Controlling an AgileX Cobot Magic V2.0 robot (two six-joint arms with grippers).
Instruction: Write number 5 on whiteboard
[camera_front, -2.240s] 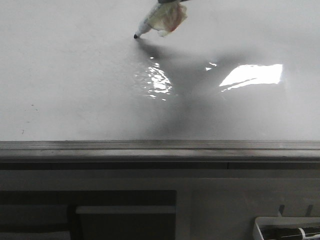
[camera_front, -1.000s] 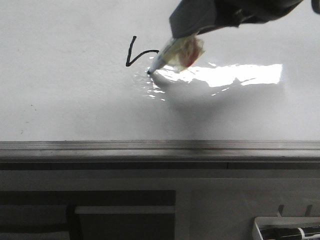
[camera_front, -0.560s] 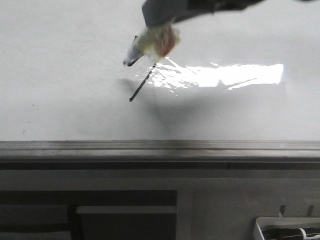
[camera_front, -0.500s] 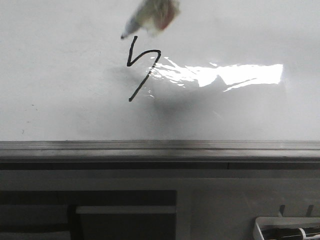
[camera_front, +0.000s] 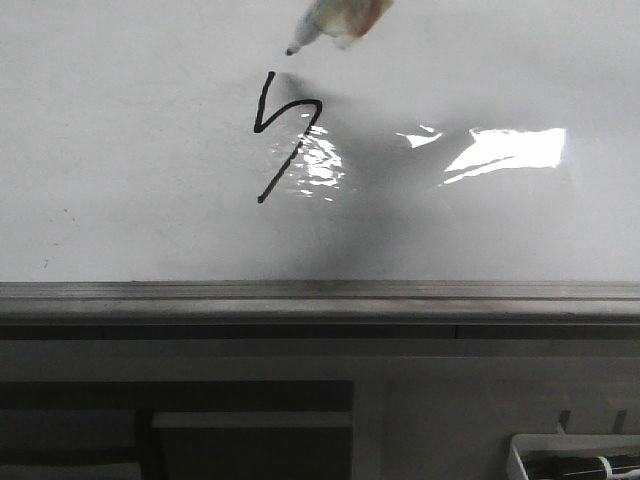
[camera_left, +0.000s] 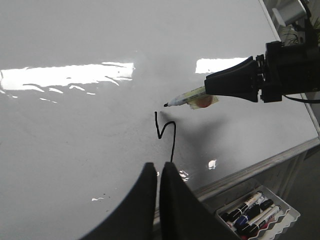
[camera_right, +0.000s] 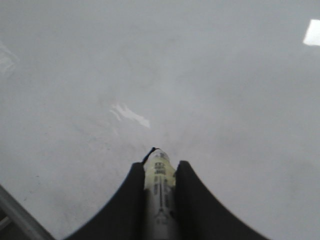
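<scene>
Glossy white whiteboard (camera_front: 120, 150): it fills most of your front view, lying flat, with bright window glare on its right half.
Grey rail (camera_front: 320, 297): it runs along the board's near edge.
Right gripper (camera_left: 231, 85): you have its dark fingers clamped on a marker (camera_left: 186, 97), one on each side of the barrel.
Left gripper (camera_left: 158, 186): its two fingers are pressed together with nothing between them, above the board near the rail.
Marker tray (camera_left: 257, 215): it sits below the rail on your right, holding several markers side by side.
Number 5 (camera_front: 285, 133): a thin black angular stroke left of the glare; no top bar shows yet.
Marker tip (camera_front: 290, 50): it sits just beyond the stroke's upper end, apart from the ink.
</scene>
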